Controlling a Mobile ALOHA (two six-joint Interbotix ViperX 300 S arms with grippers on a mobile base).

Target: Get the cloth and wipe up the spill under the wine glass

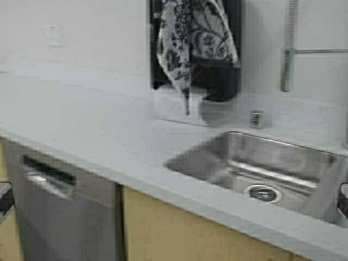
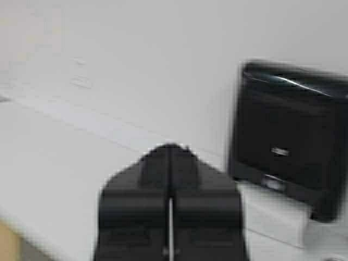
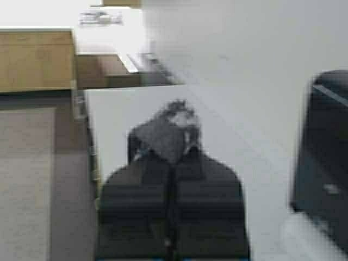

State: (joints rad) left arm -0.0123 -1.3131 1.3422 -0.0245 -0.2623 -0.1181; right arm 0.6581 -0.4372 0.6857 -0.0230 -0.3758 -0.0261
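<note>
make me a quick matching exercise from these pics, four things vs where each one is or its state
Things:
1. cloth
2. right gripper
3. left gripper
4. sink

Places or states:
A. sunk into the counter, steel, drain showing
B. shut with nothing between its fingers, over the counter
C. hanging in front of the black box on the wall
D. shut on a bunch of printed fabric

Pairs: 1-C, 2-D, 3-B, 4-A

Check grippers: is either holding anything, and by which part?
Right gripper is shut on the cloth, pinching a bunched edge. Left gripper is shut and holds nothing.
</note>
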